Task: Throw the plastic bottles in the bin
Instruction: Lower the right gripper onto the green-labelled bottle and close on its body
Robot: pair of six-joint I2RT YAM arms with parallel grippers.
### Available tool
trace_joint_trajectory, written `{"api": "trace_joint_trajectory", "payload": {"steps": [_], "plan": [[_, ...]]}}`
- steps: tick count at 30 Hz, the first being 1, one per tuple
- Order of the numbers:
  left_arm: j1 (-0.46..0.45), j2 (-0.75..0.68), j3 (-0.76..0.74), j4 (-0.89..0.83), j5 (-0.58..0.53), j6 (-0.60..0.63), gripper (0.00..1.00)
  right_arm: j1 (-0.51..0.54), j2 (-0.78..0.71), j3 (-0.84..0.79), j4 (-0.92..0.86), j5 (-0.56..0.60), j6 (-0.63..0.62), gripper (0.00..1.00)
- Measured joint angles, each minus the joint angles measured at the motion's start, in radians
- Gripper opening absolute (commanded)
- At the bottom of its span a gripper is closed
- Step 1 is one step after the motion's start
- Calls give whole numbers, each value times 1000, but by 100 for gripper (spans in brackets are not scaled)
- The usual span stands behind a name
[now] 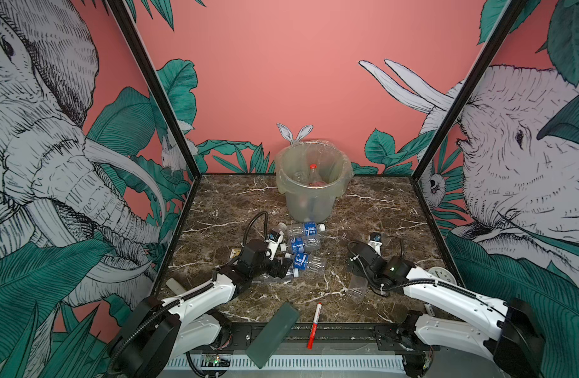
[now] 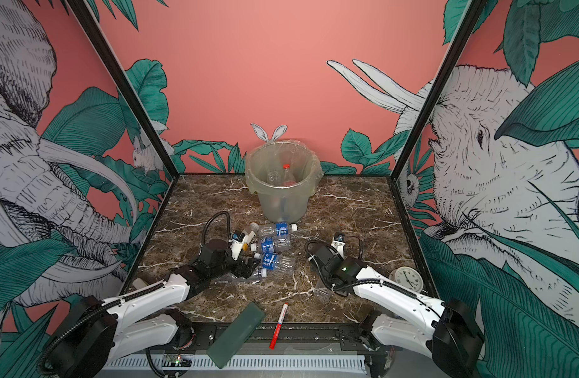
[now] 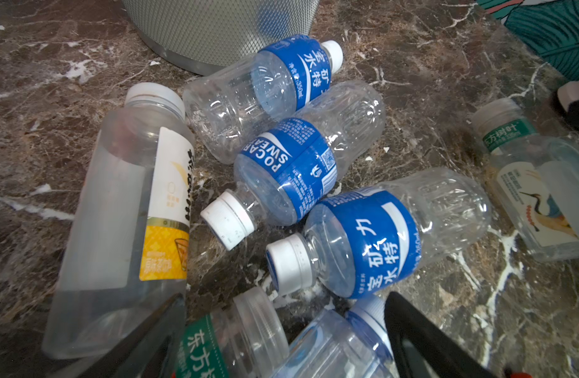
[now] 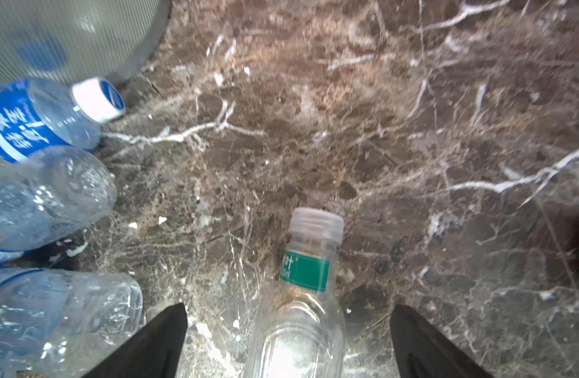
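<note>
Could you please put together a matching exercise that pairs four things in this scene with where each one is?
Things:
1. bin
2. marker pen
3. clock
4. red-capped bottle

Places:
A. at the front edge, beside the green slab
B. inside the bin
C. standing at the back, in the middle
D. near the right wall

Pairs: 1-C, 2-A, 3-D, 4-B

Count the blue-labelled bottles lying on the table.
3, side by side before the bin: far bottle nearest it, middle bottle, near bottle by the left gripper. Others may be hidden.
</note>
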Motion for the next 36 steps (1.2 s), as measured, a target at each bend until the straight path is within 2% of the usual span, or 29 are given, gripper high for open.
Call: {"api": "trace_joint_trajectory", "payload": {"steps": [18,36], "plan": [[0,1,0,0,0,0,96,66,45,-50,27,-18,135,98],[0,2,0,0,0,0,95,119,82,-77,27,-18,209,90]]}}
